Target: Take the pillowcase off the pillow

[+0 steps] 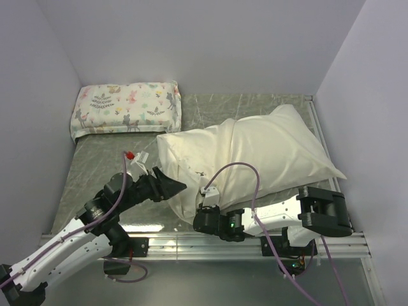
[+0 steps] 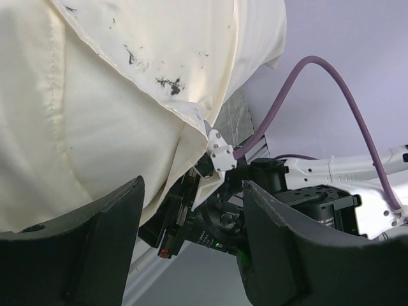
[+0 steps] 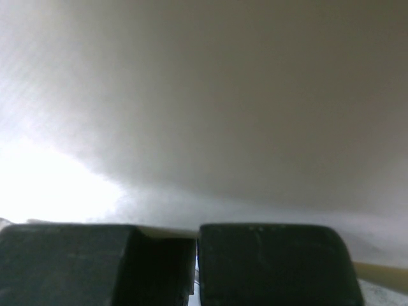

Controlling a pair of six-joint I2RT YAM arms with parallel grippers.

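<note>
The pillow [image 1: 287,150] lies across the middle and right of the table, its right half still covered. The cream pillowcase [image 1: 197,162] covers the whole pillow and fills the upper left of the left wrist view [image 2: 95,115], with dark smudges on it. My left gripper [image 1: 173,185] is open and empty just left of the pillowcase's near left corner; its jaws [image 2: 191,197] stand wide apart. My right gripper [image 1: 203,205] is shut on the pillowcase's near edge, as the left wrist view [image 2: 197,185] shows. In the right wrist view the fingers [image 3: 268,255] pinch cream cloth [image 3: 166,232].
A smaller floral, animal-print pillow [image 1: 127,108] lies at the back left against the wall. White walls enclose the table on three sides. A metal rail [image 1: 191,239] runs along the near edge. A purple cable [image 1: 245,169] loops over the pillowcase.
</note>
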